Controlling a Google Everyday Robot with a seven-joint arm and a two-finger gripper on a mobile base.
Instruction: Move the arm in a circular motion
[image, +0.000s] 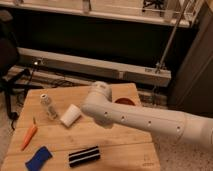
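The arm (145, 120) is a thick white tubular link with small dark holes. It comes in from the right edge and ends in a rounded elbow joint (100, 94) over the middle of the wooden table (115, 142). The gripper is not in view; no fingers show past the elbow. The arm touches none of the table items.
On the table stand a small clear bottle (48, 106), a white cup (70, 115) on its side, an orange carrot (29, 136), a blue sponge (38, 158) and a black striped object (83, 156). A red bowl (125, 101) is partly hidden behind the arm. A metal pole (170, 40) stands at the back right.
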